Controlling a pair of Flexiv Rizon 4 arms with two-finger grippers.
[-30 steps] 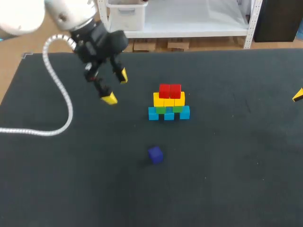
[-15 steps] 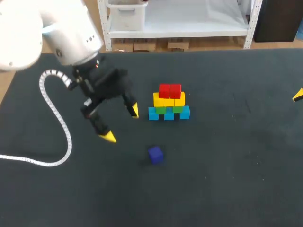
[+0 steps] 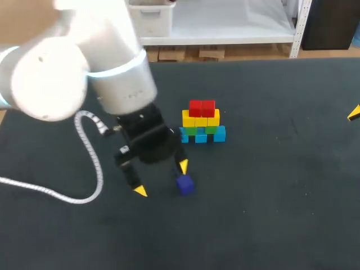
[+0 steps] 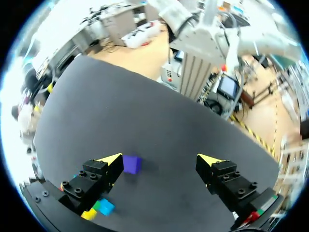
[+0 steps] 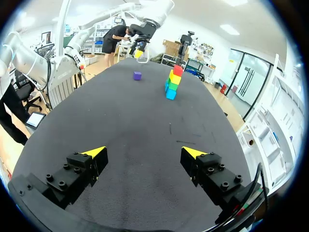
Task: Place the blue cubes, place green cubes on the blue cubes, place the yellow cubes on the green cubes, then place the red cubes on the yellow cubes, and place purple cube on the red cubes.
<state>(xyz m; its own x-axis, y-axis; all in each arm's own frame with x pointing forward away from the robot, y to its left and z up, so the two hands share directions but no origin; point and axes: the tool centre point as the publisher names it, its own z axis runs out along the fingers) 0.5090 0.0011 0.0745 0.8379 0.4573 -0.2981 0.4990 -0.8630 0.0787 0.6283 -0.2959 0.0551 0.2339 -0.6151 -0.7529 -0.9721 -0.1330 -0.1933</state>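
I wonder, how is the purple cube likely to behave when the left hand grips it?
The purple cube looks rigid and flat-faced, so it probably will not roll or deform. It seems small and likely light, so a finger of the open left hand, still well above it, might slide it across the table once lowered.

One purple cube [image 3: 184,184], black table [image 3: 281,197], blue cubes [image 3: 219,134], green cubes [image 3: 192,131], yellow cubes [image 3: 201,118], red cubes [image 3: 202,107], yellow-tipped black left hand [image 3: 161,179].
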